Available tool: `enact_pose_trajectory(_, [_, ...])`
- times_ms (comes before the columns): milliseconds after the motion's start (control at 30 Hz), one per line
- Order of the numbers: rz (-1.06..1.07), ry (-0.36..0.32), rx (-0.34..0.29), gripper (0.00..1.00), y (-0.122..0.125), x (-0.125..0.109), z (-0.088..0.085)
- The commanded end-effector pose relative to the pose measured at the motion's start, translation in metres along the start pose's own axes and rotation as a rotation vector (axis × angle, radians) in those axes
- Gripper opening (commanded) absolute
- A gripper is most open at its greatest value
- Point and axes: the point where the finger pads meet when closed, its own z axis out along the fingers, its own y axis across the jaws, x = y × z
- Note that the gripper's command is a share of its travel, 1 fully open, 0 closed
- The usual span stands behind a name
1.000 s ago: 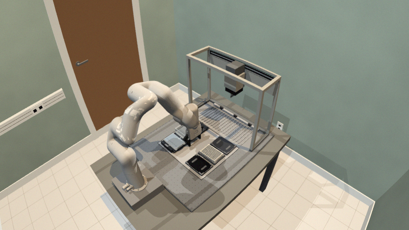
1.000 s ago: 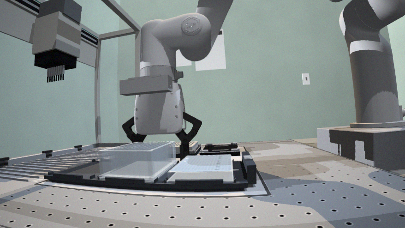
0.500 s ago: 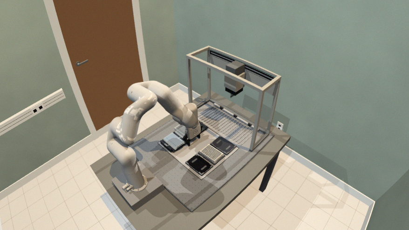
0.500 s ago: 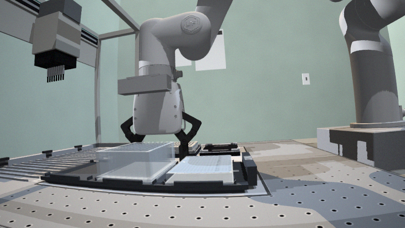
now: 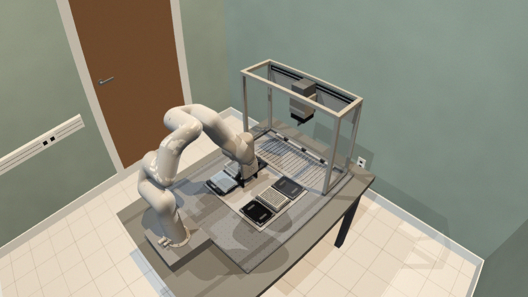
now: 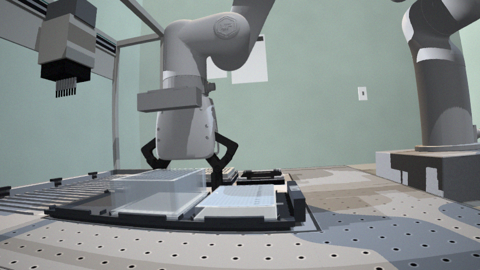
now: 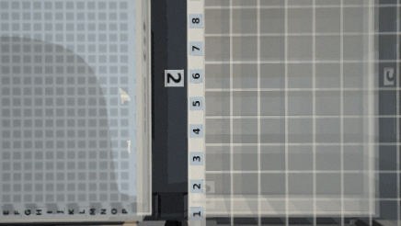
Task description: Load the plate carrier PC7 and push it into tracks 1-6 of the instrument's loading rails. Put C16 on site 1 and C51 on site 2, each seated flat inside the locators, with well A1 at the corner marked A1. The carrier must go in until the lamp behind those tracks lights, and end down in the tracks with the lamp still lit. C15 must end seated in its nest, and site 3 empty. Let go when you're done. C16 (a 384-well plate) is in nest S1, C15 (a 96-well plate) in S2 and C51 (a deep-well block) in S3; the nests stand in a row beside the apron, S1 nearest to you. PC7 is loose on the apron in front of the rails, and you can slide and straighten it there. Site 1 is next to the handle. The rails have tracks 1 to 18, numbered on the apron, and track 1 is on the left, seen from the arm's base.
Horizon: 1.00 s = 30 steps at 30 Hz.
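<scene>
One black carrier (image 6: 234,224) is lying near the centre of the frame, carrying two plates: one fine-grid plate (image 6: 240,198) and one tall clear block (image 6: 161,188). Three nests are sitting in a row at lower centre of the top view, one (image 5: 273,197) holding a single 96-well plate, the other two (image 5: 256,213) (image 5: 290,186) showing only their dark beds.
</scene>
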Motion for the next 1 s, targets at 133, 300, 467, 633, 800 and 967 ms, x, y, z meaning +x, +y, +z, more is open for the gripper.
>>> enact_pose_trajectory(133, [0.000,0.001,-0.004,1.00,0.002,0.004,-0.001])
enact_pose_trajectory(300, [0.000,0.001,-0.004,1.00,0.002,0.007,-0.001])
enact_pose_trajectory(467, [0.000,0.001,-0.004,1.00,0.002,0.008,-0.001])
enact_pose_trajectory(633, [0.000,0.001,-0.004,1.00,0.002,0.011,-0.001])
enact_pose_trajectory(800, [0.000,0.001,-0.004,1.00,0.002,0.013,-0.001])
enact_pose_trajectory(967, [0.000,0.001,-0.004,1.00,0.002,0.015,-0.001])
